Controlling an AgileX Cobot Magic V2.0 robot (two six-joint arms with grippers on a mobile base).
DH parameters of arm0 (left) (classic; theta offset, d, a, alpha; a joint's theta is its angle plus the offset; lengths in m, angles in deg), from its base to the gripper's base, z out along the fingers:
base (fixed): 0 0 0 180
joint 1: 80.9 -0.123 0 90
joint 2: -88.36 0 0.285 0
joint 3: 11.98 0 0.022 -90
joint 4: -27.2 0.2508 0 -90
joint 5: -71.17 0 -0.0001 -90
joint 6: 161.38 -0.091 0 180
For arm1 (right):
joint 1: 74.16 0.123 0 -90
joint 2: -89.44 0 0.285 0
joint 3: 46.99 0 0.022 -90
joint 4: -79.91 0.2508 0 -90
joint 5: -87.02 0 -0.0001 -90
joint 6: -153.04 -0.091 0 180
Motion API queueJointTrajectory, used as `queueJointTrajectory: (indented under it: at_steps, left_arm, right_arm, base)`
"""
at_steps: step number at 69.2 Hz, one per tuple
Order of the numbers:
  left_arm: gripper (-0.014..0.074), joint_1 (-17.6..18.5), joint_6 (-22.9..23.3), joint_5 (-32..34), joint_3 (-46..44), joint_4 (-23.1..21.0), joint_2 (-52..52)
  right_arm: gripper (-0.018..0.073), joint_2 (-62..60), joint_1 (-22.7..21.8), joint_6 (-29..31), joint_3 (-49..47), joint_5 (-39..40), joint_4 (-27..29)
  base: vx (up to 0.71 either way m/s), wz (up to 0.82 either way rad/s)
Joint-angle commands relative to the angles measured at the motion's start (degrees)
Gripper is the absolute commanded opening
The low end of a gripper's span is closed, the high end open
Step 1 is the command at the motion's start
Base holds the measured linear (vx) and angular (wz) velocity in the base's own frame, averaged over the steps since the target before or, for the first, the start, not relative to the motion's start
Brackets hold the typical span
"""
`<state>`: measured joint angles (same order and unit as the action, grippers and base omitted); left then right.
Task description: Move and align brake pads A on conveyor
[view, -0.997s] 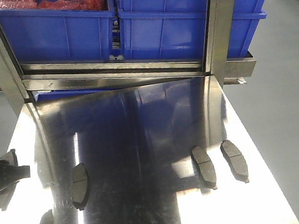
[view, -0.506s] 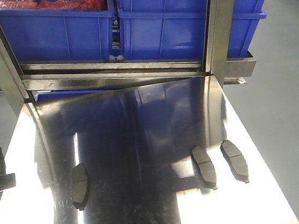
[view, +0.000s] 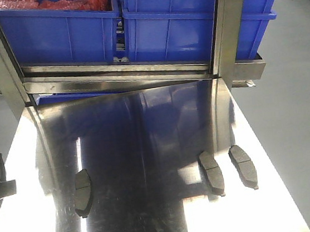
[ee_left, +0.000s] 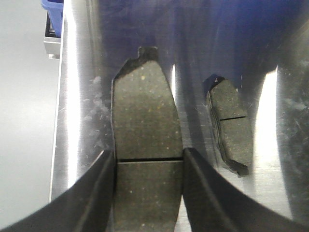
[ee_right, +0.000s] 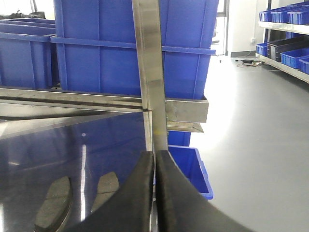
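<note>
A: Item: grey-brown grooved brake pad (ee_left: 145, 106), at the left edge of the shiny steel table (ee_left: 77, 121), pinched at its groove by our left gripper (ee_left: 148, 153); right gripper (ee_right: 154, 159) closed, empty.
B: We hold still; conveyor unseen.

Front view: is looking down from high up over the steel table (view: 155, 217), facing the blue bins (view: 173, 30) at the far end.
Left wrist view: is looking down at a slant from very near, past the left gripper (ee_left: 148, 154), at the table's left edge.
Right wrist view: is sitting low, looking flat along the table past the right gripper (ee_right: 155, 157) toward the bins.
Front and left wrist: are both showing the lone brake pad (view: 83, 191) near the left edge.
Front and right wrist: are both showing the steel post (view: 226, 24), the bins and the table's right side.
</note>
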<state>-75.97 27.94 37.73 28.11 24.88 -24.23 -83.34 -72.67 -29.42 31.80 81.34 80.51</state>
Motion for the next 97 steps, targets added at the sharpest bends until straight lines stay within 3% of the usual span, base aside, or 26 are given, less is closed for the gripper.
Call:
queueJointTrajectory:
  at_steps: [1, 62, 83, 97]
  left_arm:
    - [0.0023, 0.32, 0.31, 3.98, -1.77, -0.12, -1.17]
    - [0.0023, 0.32, 0.31, 3.98, -1.77, -0.12, -1.17]
    - [0.0023, 0.32, 0.31, 3.98, -1.77, -0.12, -1.17]
    - [0.0023, 0.32, 0.31, 3.98, -1.77, -0.12, -1.17]
  right_arm:
    - [-0.0008, -0.89, -0.33, 0.25, 1.19, 3.81, -0.19]
    - [-0.0005, -0.89, -0.33, 0.17, 0.51, 3.83, 0.19]
    - [-0.0003, 12.20, -0.33, 0.12, -18.29, -8.79, -3.58]
    - [-0.0002, 23.67, -0.33, 0.17, -27.89, -16.25, -3.02]
  base:
    - [0.00, 0.00]
    - [0.00, 0.00]
    - [0.00, 0.00]
    - [0.00, 0.00]
